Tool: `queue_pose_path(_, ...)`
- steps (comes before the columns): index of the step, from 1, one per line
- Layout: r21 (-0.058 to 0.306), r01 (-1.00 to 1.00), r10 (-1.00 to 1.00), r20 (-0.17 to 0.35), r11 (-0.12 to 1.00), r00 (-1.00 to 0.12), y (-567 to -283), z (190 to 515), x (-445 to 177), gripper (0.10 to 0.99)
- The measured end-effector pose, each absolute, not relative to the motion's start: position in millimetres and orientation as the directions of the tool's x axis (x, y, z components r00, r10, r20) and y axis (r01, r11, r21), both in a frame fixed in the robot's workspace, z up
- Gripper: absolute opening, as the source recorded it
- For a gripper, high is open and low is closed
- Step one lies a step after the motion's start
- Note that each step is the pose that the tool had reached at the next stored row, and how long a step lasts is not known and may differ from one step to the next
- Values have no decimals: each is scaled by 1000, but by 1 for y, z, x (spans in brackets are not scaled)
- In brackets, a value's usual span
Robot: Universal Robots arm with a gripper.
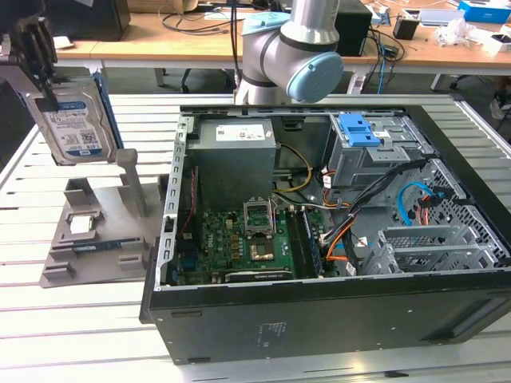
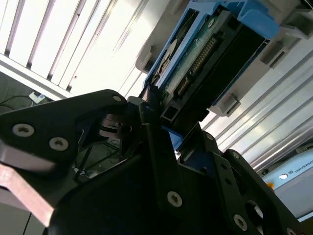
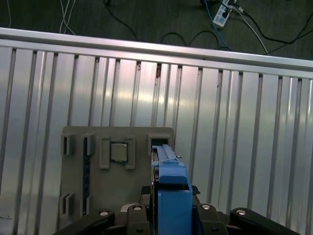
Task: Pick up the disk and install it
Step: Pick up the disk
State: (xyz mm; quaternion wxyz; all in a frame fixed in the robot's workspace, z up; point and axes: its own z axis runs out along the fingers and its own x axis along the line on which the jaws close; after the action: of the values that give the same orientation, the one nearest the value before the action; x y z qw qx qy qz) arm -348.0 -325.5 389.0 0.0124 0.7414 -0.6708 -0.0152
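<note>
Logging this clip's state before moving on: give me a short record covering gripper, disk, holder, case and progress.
gripper: shut on the disk
disk: held upright in the air above the grey holder, at the exterior view's left
grey holder: on the slatted table, CPU chip seated in it
computer case: open, blue-topped drive cage inside
progress: disk picked up, not installed

Open black computer case (image 1: 319,319) on slatted tabletop (image 1: 72,335); green motherboard (image 1: 231,243) inside, blue-topped drive cage (image 1: 363,148) near power supply (image 1: 235,152). Grey fixture (image 1: 88,239) just beside case.
</note>
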Motion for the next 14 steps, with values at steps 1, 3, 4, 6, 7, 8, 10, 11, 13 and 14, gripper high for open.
queue_pose_path(1, 39, -994, -995, -6, -100, 100, -325, 392, -348, 369)
queue_pose_path(3, 39, -994, -995, -6, -100, 100, -325, 403, -348, 369)
queue_pose_path(4, 39, -994, -995, -6, -100, 100, -325, 407, -348, 369)
queue_pose_path(6, 39, -994, -995, -6, -100, 100, -325, 413, -348, 369)
queue_pose_path(7, 39, -994, -995, -6, -100, 100, -325, 416, -348, 369)
queue_pose_path(8, 39, -994, -995, -6, -100, 100, -325, 419, -348, 369)
queue_pose_path(10, 39, -994, -995, -6, -100, 100, -325, 427, -348, 369)
queue_pose_path(11, 39, -994, -995, -6, -100, 100, -325, 430, -348, 369)
queue_pose_path(13, 39, -994, -995, -6, -100, 100, -325, 441, -348, 369)
queue_pose_path(14, 39, -994, -995, -6, -100, 100, -325, 446, -348, 369)
